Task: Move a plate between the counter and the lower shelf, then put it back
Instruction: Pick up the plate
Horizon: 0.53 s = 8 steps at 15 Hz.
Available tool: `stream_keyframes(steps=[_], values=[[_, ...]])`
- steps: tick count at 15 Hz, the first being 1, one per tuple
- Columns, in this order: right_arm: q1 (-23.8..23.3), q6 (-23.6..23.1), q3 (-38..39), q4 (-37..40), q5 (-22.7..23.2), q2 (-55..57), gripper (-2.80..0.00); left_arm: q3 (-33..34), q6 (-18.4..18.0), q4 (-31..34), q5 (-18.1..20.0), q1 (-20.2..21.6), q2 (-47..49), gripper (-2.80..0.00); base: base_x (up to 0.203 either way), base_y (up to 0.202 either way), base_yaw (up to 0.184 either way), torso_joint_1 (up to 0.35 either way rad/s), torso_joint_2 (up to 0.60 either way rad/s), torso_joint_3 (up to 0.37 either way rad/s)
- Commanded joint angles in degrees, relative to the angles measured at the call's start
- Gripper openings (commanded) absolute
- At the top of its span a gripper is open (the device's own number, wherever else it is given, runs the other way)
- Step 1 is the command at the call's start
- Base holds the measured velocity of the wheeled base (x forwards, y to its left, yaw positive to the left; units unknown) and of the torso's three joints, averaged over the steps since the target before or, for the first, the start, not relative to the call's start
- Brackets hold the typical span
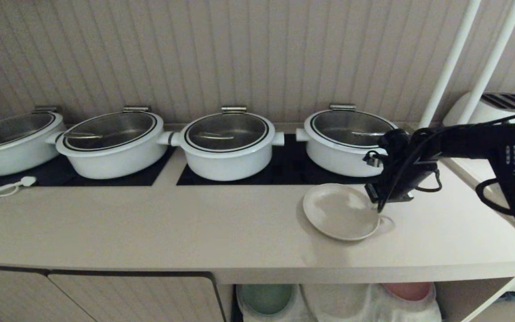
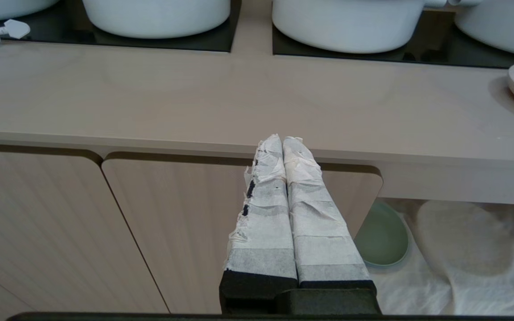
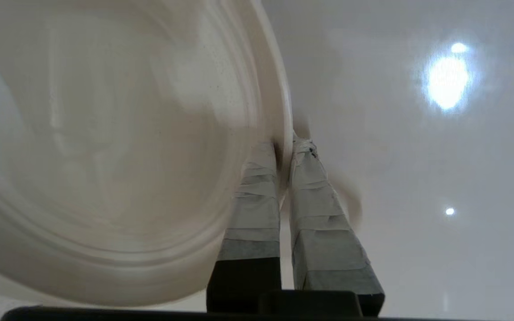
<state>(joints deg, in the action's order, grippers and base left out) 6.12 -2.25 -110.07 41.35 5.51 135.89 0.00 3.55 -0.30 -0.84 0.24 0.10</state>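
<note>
Right gripper (image 3: 286, 154) reaches in from the right over the surface (image 1: 150, 228), pointing down at the right-hand edge of the plate (image 1: 340, 210). In the right wrist view its 2 tape-wrapped fingers (image 3: 257, 196) are pinched on the plate's rim, 1 finger inside the rim and 1 outside, with only the rim's thickness between them. The plate sits toward the right of the surface, in front of the rightmost of the 4 pots (image 1: 349, 141). Its left part is close to or on the surface; whether the gripped edge is off the surface I cannot tell.

Left gripper (image 2: 282, 147) hangs below and in front of the surface edge, facing the ribbed cabinet door (image 2: 185, 223); its 2 wrapped fingers are pressed together with nothing between them. It does not appear in the head view.

The 4 white lidded pots stand in a row on black hob panels (image 1: 284, 172) at the back. A white plug and cord (image 1: 14, 184) lies at far left on the surface.

The lower shelf (image 1: 467, 293) is open beneath the right part of the surface, with a white cloth (image 2: 462, 285) carrying a green plate (image 1: 266, 298) and a pink plate (image 1: 407, 290)
</note>
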Motion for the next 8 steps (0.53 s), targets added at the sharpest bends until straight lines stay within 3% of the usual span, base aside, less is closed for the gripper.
stream_keyframes(steps=[1, 8], values=[[0.0, 1.4, 2.6, 0.0, 0.2, -2.9, -2.80, 0.0, 0.1, 0.0, 0.0, 0.0, 0.0, -2.80, 0.000, 0.000, 0.000, 0.000, 0.00, 0.000], [0.0, 7.3, 13.4, -0.7, 0.2, -9.9, -2.80, 0.0, 0.1, 0.0, 0.0, 0.0, 0.0, -2.80, 0.000, 0.000, 0.000, 0.000, 0.00, 0.000]])
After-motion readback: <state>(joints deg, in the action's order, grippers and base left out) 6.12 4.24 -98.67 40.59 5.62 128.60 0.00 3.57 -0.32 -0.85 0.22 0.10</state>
